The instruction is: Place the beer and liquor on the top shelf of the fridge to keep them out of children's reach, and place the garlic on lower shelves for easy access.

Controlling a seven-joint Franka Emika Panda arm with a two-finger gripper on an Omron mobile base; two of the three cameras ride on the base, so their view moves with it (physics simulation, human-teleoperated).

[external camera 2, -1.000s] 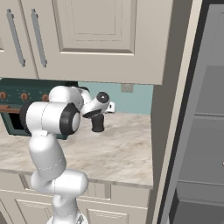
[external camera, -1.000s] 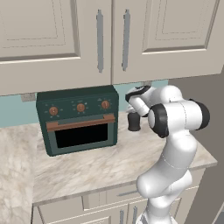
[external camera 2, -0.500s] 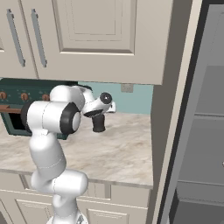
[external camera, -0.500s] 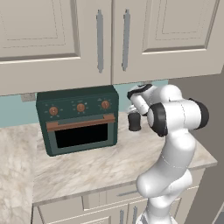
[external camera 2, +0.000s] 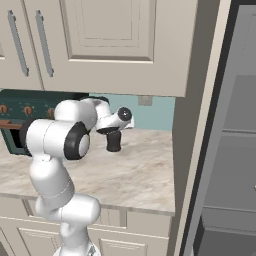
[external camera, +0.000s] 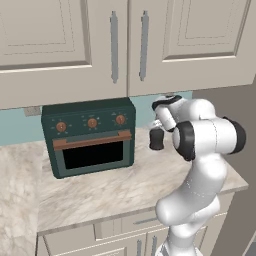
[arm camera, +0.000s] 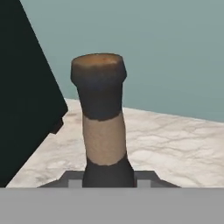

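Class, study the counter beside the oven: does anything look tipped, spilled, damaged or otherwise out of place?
Nothing stands out. The liquor stands upright on the marble counter right of the oven, with the pincer at its neck; nothing looks spilled.

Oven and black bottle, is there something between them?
No. In the left base view, just bare counter lies between the oven and the liquor.

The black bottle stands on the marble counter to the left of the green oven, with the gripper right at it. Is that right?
Not quite: the black bottle stands to the right of the green oven, as the left base view shows. The rest holds: it stands on the marble counter, with the gripper right at it.
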